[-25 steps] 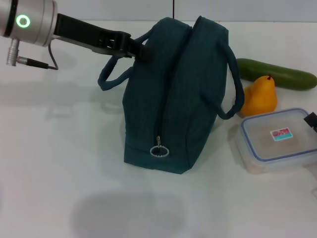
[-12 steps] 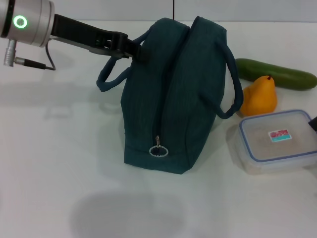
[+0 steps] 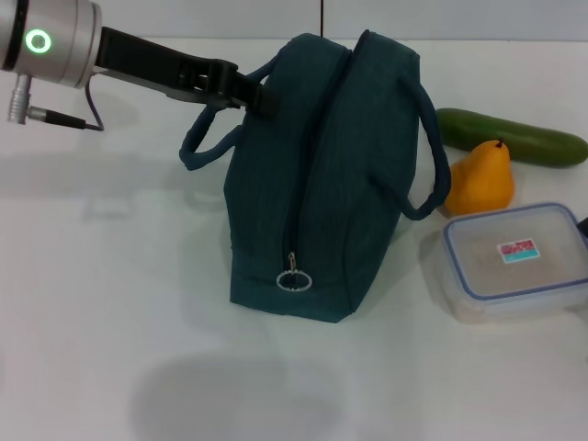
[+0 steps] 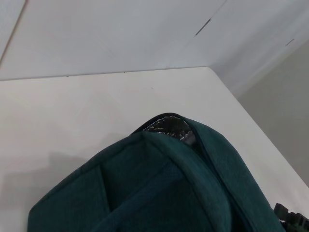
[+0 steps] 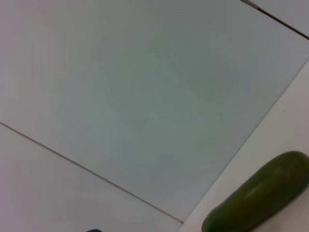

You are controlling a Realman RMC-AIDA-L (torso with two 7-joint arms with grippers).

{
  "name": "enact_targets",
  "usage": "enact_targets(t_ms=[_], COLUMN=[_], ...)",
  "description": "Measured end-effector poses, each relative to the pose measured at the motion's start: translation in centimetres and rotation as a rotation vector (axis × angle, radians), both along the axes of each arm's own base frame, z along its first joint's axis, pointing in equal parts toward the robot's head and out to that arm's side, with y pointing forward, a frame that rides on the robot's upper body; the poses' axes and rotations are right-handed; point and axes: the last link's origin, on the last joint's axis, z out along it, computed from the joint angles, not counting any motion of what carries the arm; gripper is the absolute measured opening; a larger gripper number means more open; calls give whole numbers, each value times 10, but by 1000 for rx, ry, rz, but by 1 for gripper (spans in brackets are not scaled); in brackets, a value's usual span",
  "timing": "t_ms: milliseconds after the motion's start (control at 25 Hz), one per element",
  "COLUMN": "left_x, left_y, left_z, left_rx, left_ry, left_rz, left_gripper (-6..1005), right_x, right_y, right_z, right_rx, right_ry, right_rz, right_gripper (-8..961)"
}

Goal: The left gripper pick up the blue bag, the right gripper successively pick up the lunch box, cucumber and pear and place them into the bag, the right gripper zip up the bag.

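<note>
The blue bag stands upright mid-table, its ring zip pull low on the near end. My left gripper reaches in from the upper left and is shut on the bag's upper left edge, by the handle loop. The left wrist view shows the bag's fabric close up. To the bag's right lie the green cucumber, the yellow pear and the clear lunch box with a blue-rimmed lid. Of my right gripper only a dark sliver shows at the right edge, beside the lunch box.
The white table spreads out left of and in front of the bag. A pale wall rises behind the table's far edge. The bag's second handle hangs toward the pear.
The bag and my left gripper have stayed where they were. My right gripper is still at the right edge, almost out of the head view. The lunch box stayed where it was.
</note>
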Motion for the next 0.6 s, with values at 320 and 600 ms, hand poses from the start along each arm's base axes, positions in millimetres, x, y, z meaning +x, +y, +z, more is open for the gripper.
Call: enact_targets(t_ms=[320,600], left_x=[-1,0], left_y=[-1,0], left_z=[-1,-1], left_rx=[-2,-2], left_ry=[-2,-2], left_rz=[3,4], left_gripper=[80,78], right_x=[0,-1], right_y=[1,1], right_z=[0,0], right_rx=[-3,0], right_ry=[1,6], right_rz=[-3,4], right_gripper=[365,170])
